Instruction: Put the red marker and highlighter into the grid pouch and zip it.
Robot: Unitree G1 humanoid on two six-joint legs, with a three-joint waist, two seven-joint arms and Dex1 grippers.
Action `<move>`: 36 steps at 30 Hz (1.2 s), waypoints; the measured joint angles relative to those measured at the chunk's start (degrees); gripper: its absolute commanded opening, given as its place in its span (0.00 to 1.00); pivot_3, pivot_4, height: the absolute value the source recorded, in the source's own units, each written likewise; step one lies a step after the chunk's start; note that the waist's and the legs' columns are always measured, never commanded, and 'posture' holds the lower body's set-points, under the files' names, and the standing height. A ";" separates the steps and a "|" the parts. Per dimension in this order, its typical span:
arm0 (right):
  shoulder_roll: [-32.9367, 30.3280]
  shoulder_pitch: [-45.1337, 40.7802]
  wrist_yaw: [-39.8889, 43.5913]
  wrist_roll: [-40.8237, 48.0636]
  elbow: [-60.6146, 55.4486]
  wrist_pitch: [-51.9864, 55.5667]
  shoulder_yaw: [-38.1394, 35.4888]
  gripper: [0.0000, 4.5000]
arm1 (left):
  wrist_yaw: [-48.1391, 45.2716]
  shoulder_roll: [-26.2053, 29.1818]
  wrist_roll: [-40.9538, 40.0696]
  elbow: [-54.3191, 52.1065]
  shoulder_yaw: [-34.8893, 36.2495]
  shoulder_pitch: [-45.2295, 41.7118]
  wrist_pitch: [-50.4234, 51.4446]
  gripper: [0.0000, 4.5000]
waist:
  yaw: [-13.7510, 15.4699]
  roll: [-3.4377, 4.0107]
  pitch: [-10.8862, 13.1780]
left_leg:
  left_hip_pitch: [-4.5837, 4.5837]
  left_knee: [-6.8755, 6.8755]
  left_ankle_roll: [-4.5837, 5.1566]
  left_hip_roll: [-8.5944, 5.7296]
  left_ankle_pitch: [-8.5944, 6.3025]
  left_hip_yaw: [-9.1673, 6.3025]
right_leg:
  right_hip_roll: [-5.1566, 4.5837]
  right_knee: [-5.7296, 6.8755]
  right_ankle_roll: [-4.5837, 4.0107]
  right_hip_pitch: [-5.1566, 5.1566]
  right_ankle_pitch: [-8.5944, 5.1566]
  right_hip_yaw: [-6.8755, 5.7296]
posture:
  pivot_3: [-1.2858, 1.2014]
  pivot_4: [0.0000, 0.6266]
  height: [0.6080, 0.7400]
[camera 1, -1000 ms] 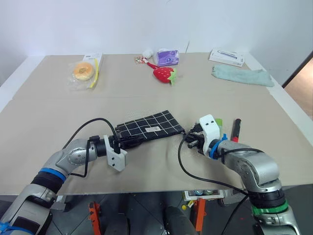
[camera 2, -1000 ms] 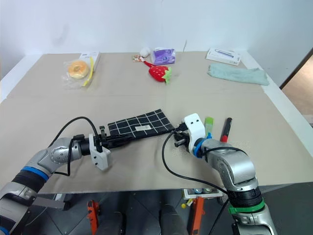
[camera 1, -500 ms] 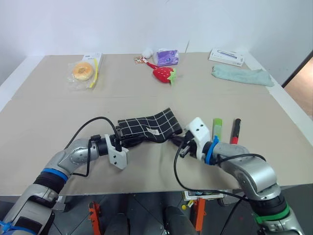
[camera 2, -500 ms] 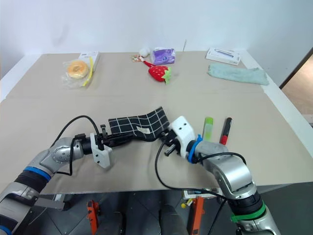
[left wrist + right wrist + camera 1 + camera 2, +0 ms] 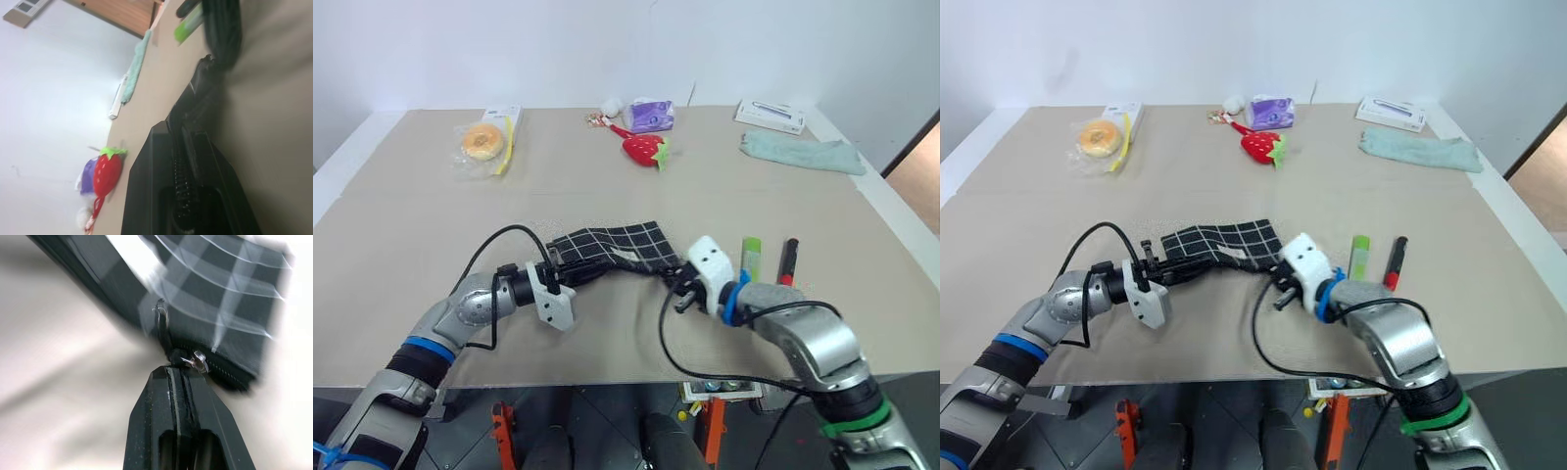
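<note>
The grid pouch, black with white lines, lies crumpled across the middle of the table, held at both ends. My left gripper is shut on its left end, along the zipper edge. My right gripper is shut at the pouch's right corner, its fingertips pinching the metal zipper pull. The pale green highlighter and the red marker lie side by side on the table just right of my right gripper, both untouched.
Along the far side of the table lie a wrapped doughnut, a strawberry toy, a purple packet, a teal cloth and a white box. The table's front edge runs just below both arms.
The pouch lay flat a second ago and is now humped and wrinkled. My right gripper has pulled its corner to the left. The left end has risen slightly.
</note>
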 measured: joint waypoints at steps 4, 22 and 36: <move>-0.06 0.61 0.83 -0.08 -0.51 -0.62 0.02 0.02 | -0.34 -0.03 -0.63 -0.18 0.09 0.00 -0.02 0.00 | -0.06 0.00 0.00 | 0.00 0.00 0.01 0.01 -0.01 0.00 | 0.01 0.00 -0.01 0.00 -0.01 0.00 | 0.52 0.24 1.00; 1.12 1.02 2.38 2.04 -5.24 3.25 2.60 0.02 | -0.46 -0.58 -1.50 -0.79 1.07 -0.05 0.40 0.00 | 0.07 -0.01 0.01 | -0.03 0.03 0.01 -0.03 -0.01 0.00 | -0.04 0.00 0.00 0.01 -0.01 0.00 | 0.52 0.24 1.00; 8.57 0.04 3.01 4.49 -5.50 0.26 1.06 0.02 | -1.41 -2.48 -5.65 -4.33 4.15 -2.08 3.99 0.00 | -0.01 -0.03 0.01 | -0.03 0.04 0.01 -0.01 0.00 -0.01 | 0.00 0.01 0.00 0.01 0.01 -0.01 | 0.52 0.24 1.00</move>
